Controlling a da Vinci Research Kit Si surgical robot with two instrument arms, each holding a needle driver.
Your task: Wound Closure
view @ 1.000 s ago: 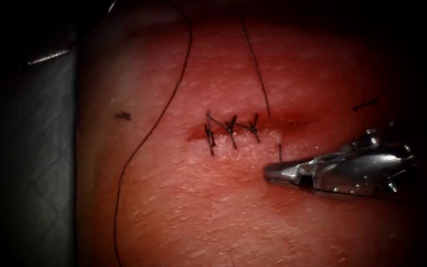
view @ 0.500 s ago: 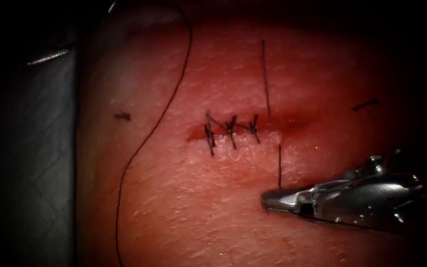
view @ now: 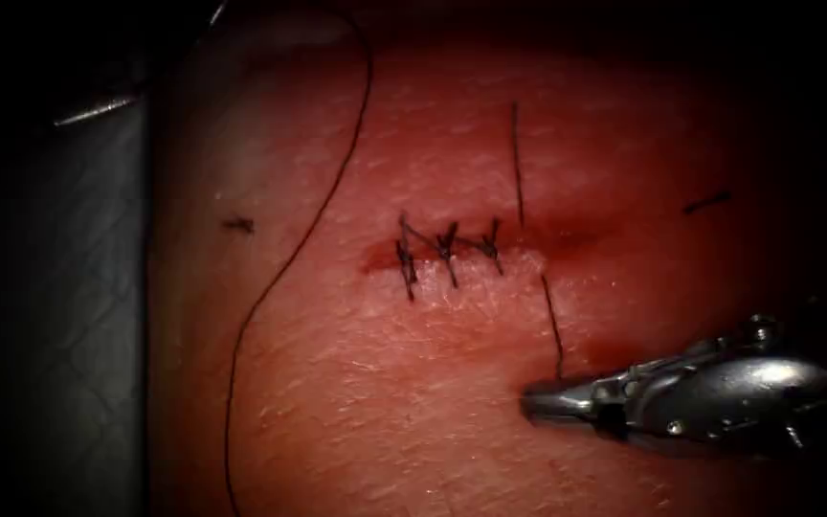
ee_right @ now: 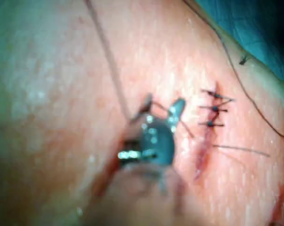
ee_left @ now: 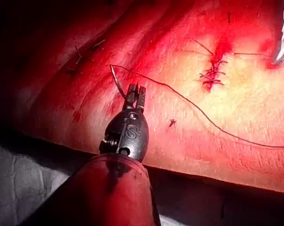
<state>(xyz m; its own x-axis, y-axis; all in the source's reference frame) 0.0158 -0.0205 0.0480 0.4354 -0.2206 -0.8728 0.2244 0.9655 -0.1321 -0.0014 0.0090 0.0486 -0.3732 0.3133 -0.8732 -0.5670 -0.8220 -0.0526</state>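
The cut (view: pixel 528 239) in the tissue (view: pixel 385 402) carries three dark stitches (view: pixel 447 251) on its left part. My right tool (view: pixel 533 402) lies low on the tissue in front of the cut's right end, its jaws spread open (ee_right: pixel 163 104). A thread (view: pixel 552 325) rises out of the tissue by the cut and passes between those jaws and on beyond them; its other end (view: pixel 517 163) sticks up behind the cut. My left tool (ee_left: pixel 135 92) is shut on one end of the curved needle (ee_left: pixel 117 81), which is clear of the tissue, left of the cut.
A long thread (view: pixel 279 268) trails from the needle across the tissue's left part. Cut thread bits (view: pixel 237 225) (view: pixel 706 202) lie on the tissue. A dark cloth (view: pixel 69 316) lies beyond the tissue's left edge, with a thin metal piece (view: pixel 96 110) above it.
My right tool moved toward the front and slightly right, pulling thread through beside the cut; the far free end grew shorter. Its jaws have now opened and the thread has slackened.
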